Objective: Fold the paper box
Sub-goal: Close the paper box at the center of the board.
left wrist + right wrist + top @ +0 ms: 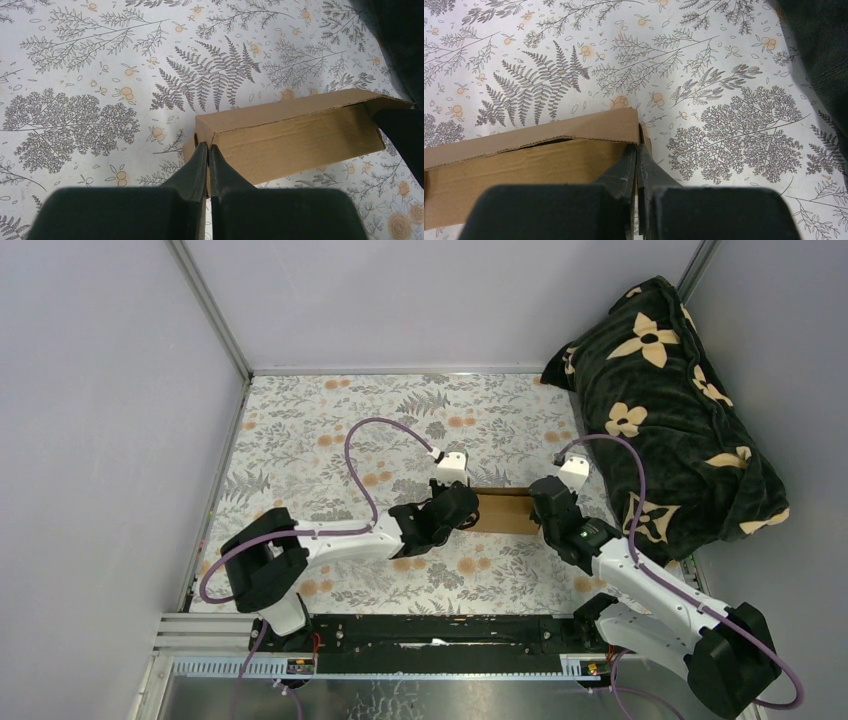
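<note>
Grips the left end of the paper box (295, 140) with the left jaws, shut to a hairline, with a sliver of brown card showing between the fingers (192, 172). Holds the right jaws just as tight at the box's right end, tips touching it; cannot tell whether any card sits between those fingers (624, 170). Shows a long, low box with its top flap not quite down — a dark slit under the serrated edge, the inside in view through the open side. Lies crosswise on the floral bench (330, 430), straight between the two sets of jaws, near a dark flowered blanket (670, 390).
</note>
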### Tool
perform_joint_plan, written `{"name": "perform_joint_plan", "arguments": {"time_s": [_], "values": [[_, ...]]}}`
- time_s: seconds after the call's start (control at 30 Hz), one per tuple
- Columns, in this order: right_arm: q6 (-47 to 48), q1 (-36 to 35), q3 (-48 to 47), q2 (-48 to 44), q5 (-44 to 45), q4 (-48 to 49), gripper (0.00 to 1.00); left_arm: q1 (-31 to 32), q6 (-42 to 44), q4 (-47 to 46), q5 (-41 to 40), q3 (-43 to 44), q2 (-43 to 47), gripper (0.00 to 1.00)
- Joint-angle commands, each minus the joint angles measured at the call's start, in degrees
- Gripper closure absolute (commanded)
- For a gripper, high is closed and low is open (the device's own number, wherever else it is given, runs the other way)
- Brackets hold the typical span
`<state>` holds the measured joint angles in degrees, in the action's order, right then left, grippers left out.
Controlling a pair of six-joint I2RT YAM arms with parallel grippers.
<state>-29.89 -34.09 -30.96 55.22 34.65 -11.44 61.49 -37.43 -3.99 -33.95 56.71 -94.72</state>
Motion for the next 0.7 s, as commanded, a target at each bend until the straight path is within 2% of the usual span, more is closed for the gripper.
{"name": "perform_joint_plan", "arguments": {"time_s": [0.0,0.13,0.43,0.53,0.67], "values": [[-2.7,-1.2,1.6,0.1,-4.1,-2.2,1.0,2.2,-2.0,2.0,3.1,-2.5,-0.6,0.95],[-2.8,-1.2,1.6,-0.5,-4.6,-2.5,1.0,2.5,-2.3,2.0,2.5,-3.0,-0.3,0.95],[-2.5,-1.2,1.8,-3.6,-6.0,-2.7,0.88,2.7,-1.6,2.9,1.4,-2.5,0.3,0.95],[-2.4,-1.2,1.5,-4.4,-6.2,-3.1,0.83,2.7,-1.5,3.5,1.0,-1.9,0.1,0.95],[-2.3,-1.2,1.3,-5.9,-6.3,-3.8,0.7,2.7,-1.3,3.9,0.6,-1.4,0.0,0.95]]}}
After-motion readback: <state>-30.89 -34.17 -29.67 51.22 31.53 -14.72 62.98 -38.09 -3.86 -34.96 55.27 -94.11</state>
